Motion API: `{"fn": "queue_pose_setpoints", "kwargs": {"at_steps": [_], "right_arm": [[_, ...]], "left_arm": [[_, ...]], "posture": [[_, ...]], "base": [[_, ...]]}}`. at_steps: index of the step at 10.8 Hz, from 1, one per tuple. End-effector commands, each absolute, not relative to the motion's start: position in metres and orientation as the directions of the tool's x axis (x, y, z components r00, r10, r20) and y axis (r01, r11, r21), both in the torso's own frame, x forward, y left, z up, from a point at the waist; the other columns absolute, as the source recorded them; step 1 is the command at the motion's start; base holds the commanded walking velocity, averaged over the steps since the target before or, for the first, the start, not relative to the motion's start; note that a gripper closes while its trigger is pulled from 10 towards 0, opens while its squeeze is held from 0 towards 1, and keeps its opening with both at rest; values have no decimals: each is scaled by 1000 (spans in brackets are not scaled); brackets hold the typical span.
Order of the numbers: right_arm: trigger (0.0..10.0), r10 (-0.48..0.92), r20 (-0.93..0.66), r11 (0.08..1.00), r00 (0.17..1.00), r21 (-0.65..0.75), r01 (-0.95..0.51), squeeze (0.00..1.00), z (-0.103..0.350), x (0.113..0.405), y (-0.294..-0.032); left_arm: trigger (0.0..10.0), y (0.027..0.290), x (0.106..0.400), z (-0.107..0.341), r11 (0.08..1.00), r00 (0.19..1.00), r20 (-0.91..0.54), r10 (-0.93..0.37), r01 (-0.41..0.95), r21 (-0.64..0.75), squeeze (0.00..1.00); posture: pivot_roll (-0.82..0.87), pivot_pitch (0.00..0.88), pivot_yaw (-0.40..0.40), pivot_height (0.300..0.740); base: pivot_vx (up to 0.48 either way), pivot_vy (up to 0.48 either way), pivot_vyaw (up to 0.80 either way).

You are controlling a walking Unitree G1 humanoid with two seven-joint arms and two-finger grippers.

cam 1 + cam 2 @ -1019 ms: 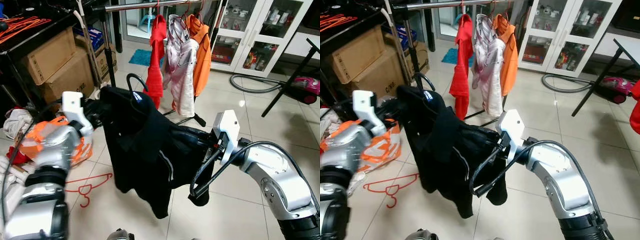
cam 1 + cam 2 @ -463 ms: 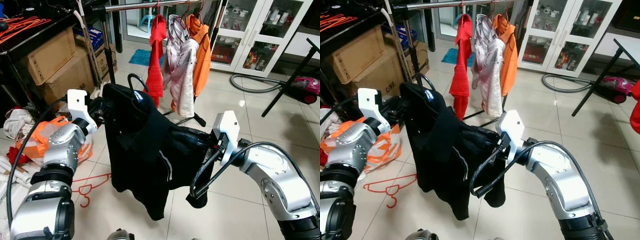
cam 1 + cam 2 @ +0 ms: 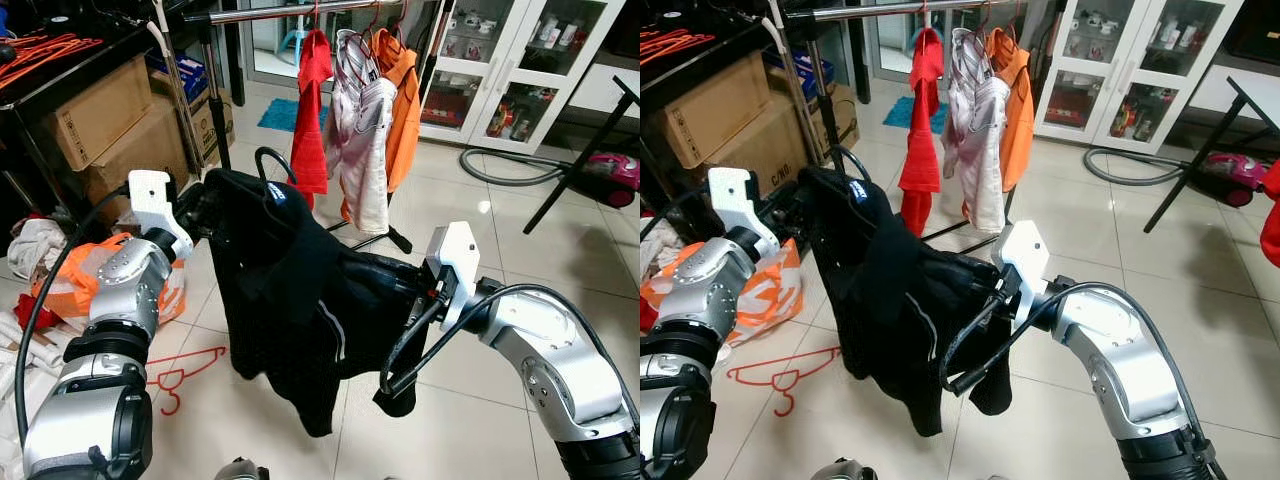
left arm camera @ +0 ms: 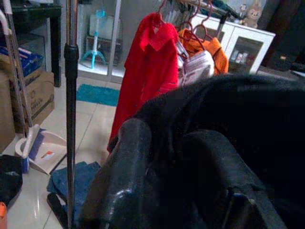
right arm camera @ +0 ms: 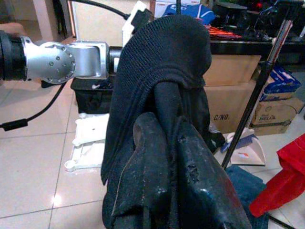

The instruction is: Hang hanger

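Observation:
A black jacket [image 3: 290,300] hangs on a black hanger whose hook [image 3: 266,158] sticks up above the collar. I hold it between both arms at chest height. My left gripper [image 3: 203,212] is shut on the jacket's left shoulder, where its fingers [image 4: 125,176] press into the cloth. My right gripper [image 3: 393,282] is shut on the other shoulder; its fingers [image 5: 155,162] are wrapped in black fabric. The metal clothes rail [image 3: 290,11] runs across the top, beyond the jacket, with a red [image 3: 312,110], a white [image 3: 362,130] and an orange garment [image 3: 404,100] hanging from it.
The rail's upright pole [image 3: 212,100] stands just behind the jacket. Cardboard boxes [image 3: 110,125] and a dark shelf are at the left. A red hanger [image 3: 180,372] and a pile of clothes [image 3: 70,280] lie on the tiled floor. A glass cabinet [image 3: 500,70] and a vacuum hose [image 3: 505,170] are at the back right.
My left arm has risen and drawn in towards the jacket's shoulder, and the jacket's hem has swung a little. The right arm has stayed put.

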State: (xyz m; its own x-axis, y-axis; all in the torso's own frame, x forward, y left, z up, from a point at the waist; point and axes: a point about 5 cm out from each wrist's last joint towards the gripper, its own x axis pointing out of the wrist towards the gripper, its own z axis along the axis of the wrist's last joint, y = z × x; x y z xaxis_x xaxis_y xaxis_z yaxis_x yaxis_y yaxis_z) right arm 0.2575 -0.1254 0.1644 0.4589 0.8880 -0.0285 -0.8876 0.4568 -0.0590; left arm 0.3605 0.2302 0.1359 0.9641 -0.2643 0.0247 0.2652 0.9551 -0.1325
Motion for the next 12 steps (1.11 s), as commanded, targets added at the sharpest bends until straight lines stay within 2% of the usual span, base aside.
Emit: {"fn": "queue_pose_setpoints", "kwargs": {"at_steps": [1, 4, 5, 7, 8, 10, 12], "right_arm": [[0, 892, -15, 450, 452, -77, -890, 0, 168, 256, -126], [0, 875, -33, 481, 483, -60, -875, 0, 163, 262, -129], [0, 859, -40, 509, 511, -54, -859, 0, 162, 266, -131], [0, 827, -73, 553, 557, -69, -830, 0, 158, 273, -135], [0, 792, -108, 595, 601, -86, -799, 0, 153, 280, -137], [0, 764, -102, 632, 637, -77, -771, 0, 153, 288, -136], [0, 764, -102, 633, 638, -77, -770, 0, 153, 290, -135]], "left_arm": [[0, 230, 366, 151, 957, 963, 84, -257, 266, -120, 0], [0, 229, 365, 169, 947, 941, 166, -294, 311, -86, 0], [0, 225, 361, 186, 931, 913, 234, -335, 359, -68, 0], [0, 212, 354, 200, 904, 873, 285, -396, 426, -49, 0], [0, 194, 345, 205, 865, 833, 287, -473, 501, -27, 0], [0, 169, 333, 178, 821, 812, 151, -564, 570, -1, 0], [0, 156, 325, 163, 807, 804, 96, -587, 591, -10, 0]], "posture": [[-82, 0, 4, 740], [-73, 3, -3, 740], [-73, 5, -9, 740], [-65, 10, -17, 740], [-59, 10, -21, 740], [-46, 13, -25, 740], [-43, 15, -28, 740]], "base": [[0, 0, 0], [0, 0, 0], [0, 0, 0], [0, 0, 0], [0, 0, 0], [0, 0, 0], [0, 0, 0]]}}
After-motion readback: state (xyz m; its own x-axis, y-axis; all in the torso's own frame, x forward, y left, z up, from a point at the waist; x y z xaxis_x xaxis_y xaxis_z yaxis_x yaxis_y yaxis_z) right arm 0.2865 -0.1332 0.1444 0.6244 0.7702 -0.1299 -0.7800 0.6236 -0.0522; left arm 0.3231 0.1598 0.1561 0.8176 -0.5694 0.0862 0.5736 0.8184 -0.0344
